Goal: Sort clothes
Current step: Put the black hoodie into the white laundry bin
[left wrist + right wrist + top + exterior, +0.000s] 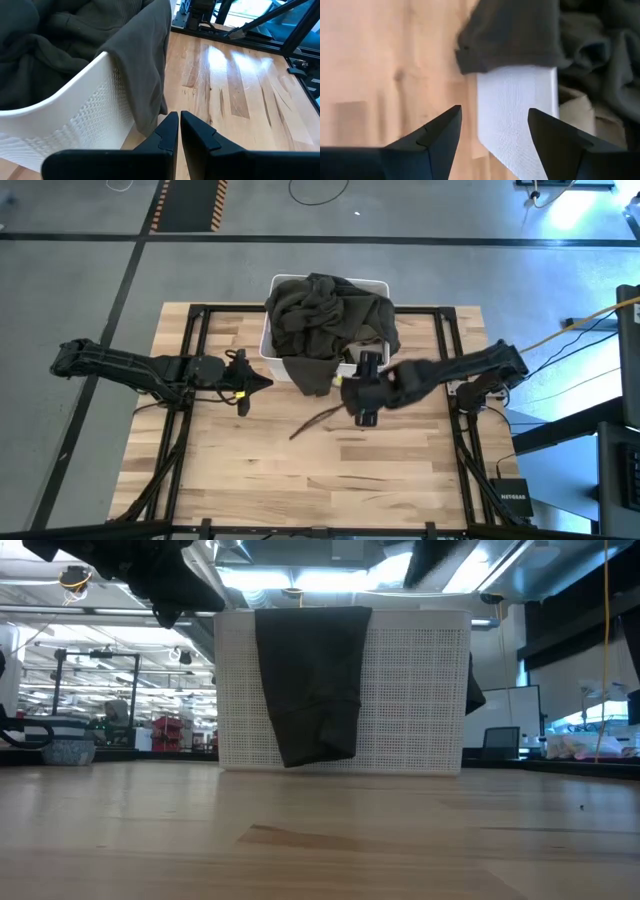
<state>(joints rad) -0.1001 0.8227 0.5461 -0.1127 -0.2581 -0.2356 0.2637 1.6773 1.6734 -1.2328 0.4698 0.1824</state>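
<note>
A large olive-grey garment [330,315] fills the white plastic bin [272,350] at the table's far middle. One flap [310,680] hangs down the outside of the bin's near wall [410,690]. A pale fabric [580,112] shows inside the bin under it. My right gripper [352,383] hovers open and empty above the bin's near wall [512,110], right of the hanging flap [510,35]. My left gripper [179,125] is shut and empty, held above the table left of the bin, close to the flap [147,75].
Bare wooden table [300,470] lies between the bin and the near edge. A thin dark streak [315,423] crosses the wood near the middle. Black frame rails [190,340] run along both sides of the table. The room's floor lies beyond the far edge.
</note>
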